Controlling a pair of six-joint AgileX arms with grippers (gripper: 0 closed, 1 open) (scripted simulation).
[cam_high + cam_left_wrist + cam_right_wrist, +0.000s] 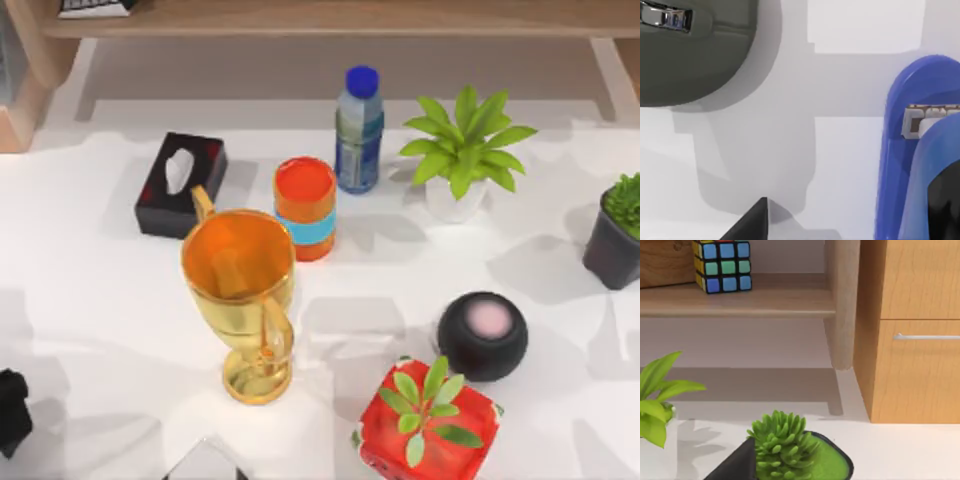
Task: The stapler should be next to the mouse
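White table (840, 175): blue stapler (905, 165) just beside left gripper's dark finger (947, 205); grey mouse (695, 55) well apart. Finger spread: cannot tell. Right arm parked.

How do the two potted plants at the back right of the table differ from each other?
The leafy plant has long, broad, pointed leaves spreading wide; the succulent at the table's right edge is a tight clump of short, stubby leaves. The leafy plant sits in a white pot, the succulent in a dark pot. The leafy plant rises well above its pot; the succulent stays low. Both are green and upright.
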